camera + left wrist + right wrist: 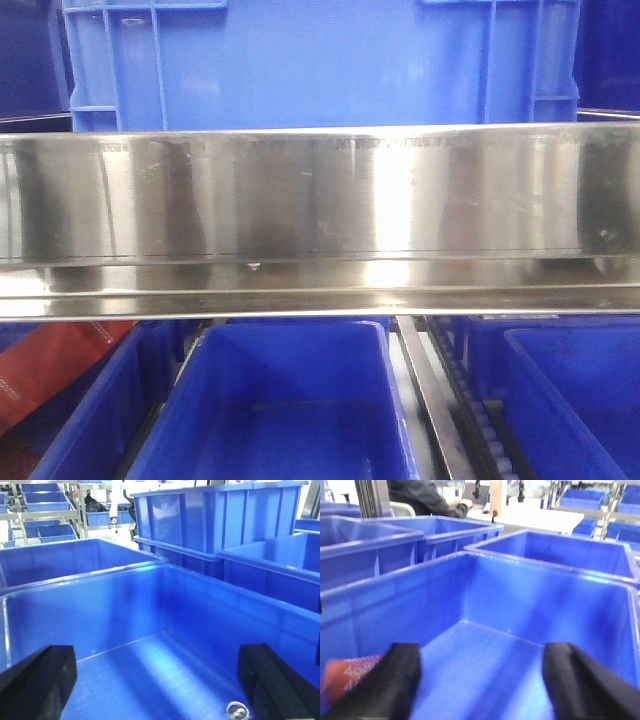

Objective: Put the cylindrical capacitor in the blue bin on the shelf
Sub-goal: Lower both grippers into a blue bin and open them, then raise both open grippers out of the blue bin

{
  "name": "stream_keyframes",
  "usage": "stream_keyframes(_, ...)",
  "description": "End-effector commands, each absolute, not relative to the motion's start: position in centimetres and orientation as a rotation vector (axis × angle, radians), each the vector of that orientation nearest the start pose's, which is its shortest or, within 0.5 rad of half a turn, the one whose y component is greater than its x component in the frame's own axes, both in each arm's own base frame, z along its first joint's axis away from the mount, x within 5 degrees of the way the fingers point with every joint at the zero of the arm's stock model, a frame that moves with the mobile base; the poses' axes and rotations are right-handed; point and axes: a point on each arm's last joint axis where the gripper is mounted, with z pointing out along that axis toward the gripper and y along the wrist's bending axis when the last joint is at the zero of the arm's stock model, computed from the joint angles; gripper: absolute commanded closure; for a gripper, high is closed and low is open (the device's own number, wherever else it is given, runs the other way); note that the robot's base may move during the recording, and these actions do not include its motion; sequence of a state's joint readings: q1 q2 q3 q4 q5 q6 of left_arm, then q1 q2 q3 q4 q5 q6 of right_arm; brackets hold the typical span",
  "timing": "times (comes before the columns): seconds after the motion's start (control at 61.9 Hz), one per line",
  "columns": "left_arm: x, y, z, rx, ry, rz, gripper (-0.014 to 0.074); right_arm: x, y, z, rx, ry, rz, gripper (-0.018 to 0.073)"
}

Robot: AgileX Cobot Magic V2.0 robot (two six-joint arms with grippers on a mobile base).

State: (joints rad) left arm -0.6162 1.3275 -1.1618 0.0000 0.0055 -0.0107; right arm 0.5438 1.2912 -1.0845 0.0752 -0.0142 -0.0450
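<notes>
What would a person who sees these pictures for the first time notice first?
First, the broad shiny stainless-steel shelf rail crossing the front view, with deep blue plastic bins below and above it. In the left wrist view, a small silvery-topped cylindrical capacitor lies on a bin floor between the open black left gripper fingers. In the right wrist view, an orange printed object shows beside the open right gripper.

front view facing shelf (320, 215); wrist views inside bins
</notes>
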Motion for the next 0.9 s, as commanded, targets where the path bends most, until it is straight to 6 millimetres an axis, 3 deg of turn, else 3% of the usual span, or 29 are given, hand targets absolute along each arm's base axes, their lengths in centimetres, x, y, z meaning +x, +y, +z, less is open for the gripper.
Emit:
stream_keyframes(0.0,24.9,-17.8,41.4,0.491,1.549,-0.487,0.0093,25.1,15.2,40.1,-0.419,1.579,0.438,0.0335)
stream_keyframes(0.081,24.3,-17.5,42.2,0.484,1.525,-0.492,0.0206,24.5,14.9,40.9,-0.412,1.551,0.443,0.047)
stream_keyframes(0.194,23.5,-16.8,43.2,0.473,1.491,-0.498,0.0461,23.6,14.3,42.0,-0.398,1.503,0.45,0.0678)
stream_keyframes(0.291,22.8,-16.4,44.0,0.463,1.459,-0.504,0.0706,22.8,13.9,42.8,-0.391,1.475,0.455,0.0727)
stream_keyframes(0.533,20.4,-14.7,44.2,0.384,1.524,-0.606,0.0708,20.9,12.7,42.9,-0.39,1.472,0.458,0.0727)
stream_keyframes(0.678,18.0,-12.9,41.6,0.377,1.52,-0.601,0.0708,18.5,11.1,41.0,-0.366,1.41,0.461,0.0727)
stream_keyframes(0.888,13.0,-9.3,37.3,0.366,1.498,-0.601,0.0708,14.0,8.4,36.6,-0.37,1.427,0.457,0.0727)
